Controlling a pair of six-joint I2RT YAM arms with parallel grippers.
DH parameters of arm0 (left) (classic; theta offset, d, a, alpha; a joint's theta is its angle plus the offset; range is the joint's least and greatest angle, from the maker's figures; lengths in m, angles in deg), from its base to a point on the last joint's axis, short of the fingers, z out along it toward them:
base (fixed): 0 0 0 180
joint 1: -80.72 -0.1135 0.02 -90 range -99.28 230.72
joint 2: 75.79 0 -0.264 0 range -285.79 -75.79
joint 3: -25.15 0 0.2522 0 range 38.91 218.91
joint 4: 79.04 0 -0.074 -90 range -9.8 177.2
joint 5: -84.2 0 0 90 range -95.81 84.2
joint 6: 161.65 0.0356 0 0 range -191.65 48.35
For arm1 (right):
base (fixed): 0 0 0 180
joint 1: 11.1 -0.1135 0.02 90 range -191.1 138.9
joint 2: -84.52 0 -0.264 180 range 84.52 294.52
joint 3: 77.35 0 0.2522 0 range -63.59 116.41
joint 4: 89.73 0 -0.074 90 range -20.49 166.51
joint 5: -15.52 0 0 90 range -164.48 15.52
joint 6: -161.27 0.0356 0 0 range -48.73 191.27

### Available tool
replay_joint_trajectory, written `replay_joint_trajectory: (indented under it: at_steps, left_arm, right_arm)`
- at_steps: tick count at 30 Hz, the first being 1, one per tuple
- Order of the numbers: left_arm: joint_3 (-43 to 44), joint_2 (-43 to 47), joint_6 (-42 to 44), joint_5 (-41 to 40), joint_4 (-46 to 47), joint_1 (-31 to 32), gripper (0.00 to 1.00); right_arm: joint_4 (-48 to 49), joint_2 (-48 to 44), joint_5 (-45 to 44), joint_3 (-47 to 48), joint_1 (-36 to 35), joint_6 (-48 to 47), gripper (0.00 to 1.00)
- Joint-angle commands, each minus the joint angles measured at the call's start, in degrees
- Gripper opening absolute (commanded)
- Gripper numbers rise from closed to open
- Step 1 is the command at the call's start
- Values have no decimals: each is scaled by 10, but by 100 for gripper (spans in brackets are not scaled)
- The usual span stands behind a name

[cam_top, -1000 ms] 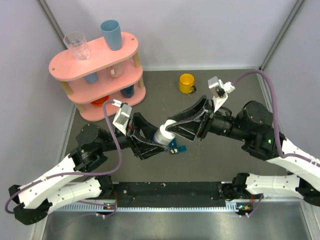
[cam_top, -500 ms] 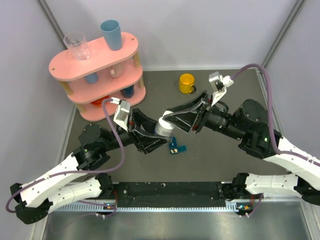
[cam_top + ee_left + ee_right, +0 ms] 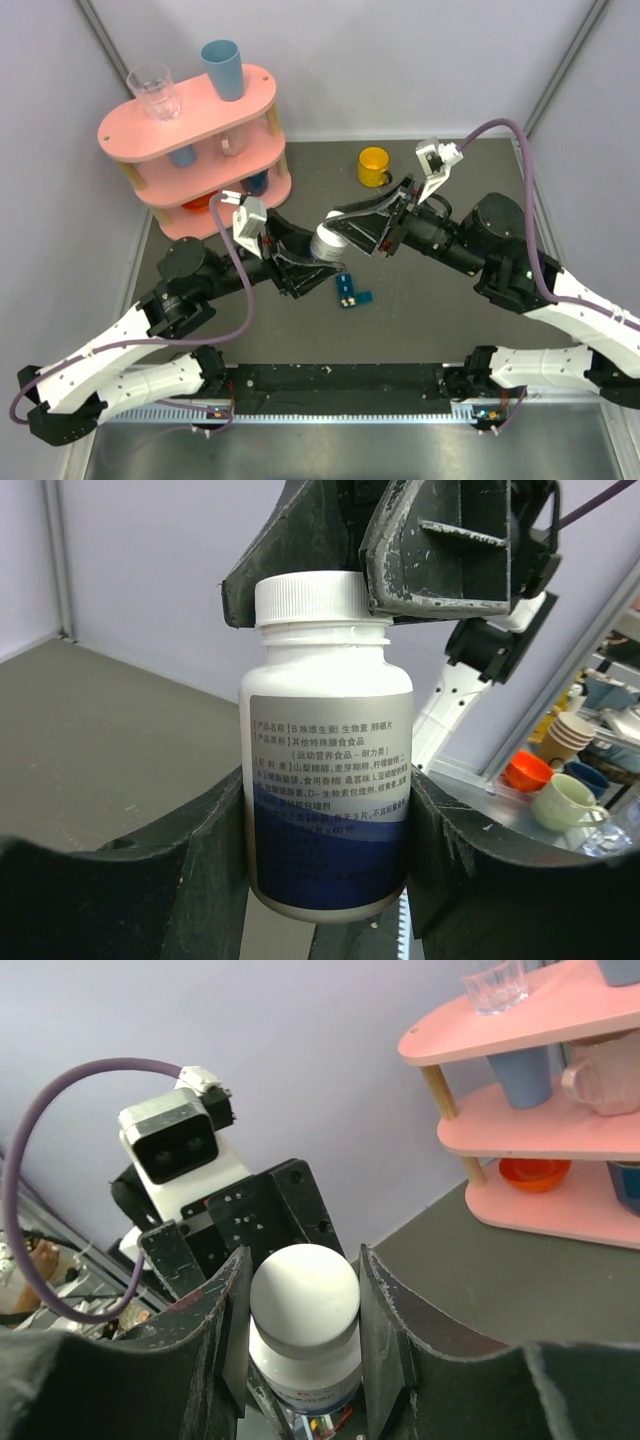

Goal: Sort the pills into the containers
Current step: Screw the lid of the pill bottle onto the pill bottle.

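A white pill bottle (image 3: 325,242) with a blue-banded label is held in the air between both grippers, above the table's middle. My left gripper (image 3: 308,262) is shut on the bottle's body (image 3: 325,780), one finger on each side of the label. My right gripper (image 3: 347,228) is shut on the bottle's white cap (image 3: 303,1295); in the left wrist view its fingers (image 3: 440,550) clamp the cap (image 3: 310,598). The small dark-teal pill box (image 3: 352,292) lies on the dark table just in front of and to the right of the bottle, apart from both grippers. No pills show.
A pink three-tier shelf (image 3: 190,130) with a glass, a blue cup and other cups stands at the back left. A yellow mug (image 3: 374,166) stands at the back centre. Grey walls close in the table on three sides.
Both arms have carried the bottle together away from the pill box, towards the back. Both grips on it have held.
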Motion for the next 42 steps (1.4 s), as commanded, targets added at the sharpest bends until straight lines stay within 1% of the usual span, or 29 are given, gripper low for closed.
replay_joint_trajectory:
  at_steps: [1,11,14,15,22,29,42]
  left_arm:
    - [51,-14,61,-99,52,-9,0]
    - [74,-45,92,-143,24,-9,0]
    - [91,-59,100,-177,0,-9,0]
    - [97,-65,102,-203,-9,-9,0]
    - [119,-85,109,-243,-31,-9,0]
    - [129,-90,107,-255,-37,-9,0]
    - [128,-82,96,-249,-12,-9,0]
  right_arm:
    - [-127,35,61,1,-16,16,0]
    - [-176,63,25,34,-22,16,0]
    - [-200,76,5,49,-22,17,0]
    - [-207,79,-4,53,-22,17,0]
    - [-272,115,-55,92,-24,14,0]
    - [-319,137,-127,118,-28,13,0]
    - [-342,172,-197,141,-37,14,0]
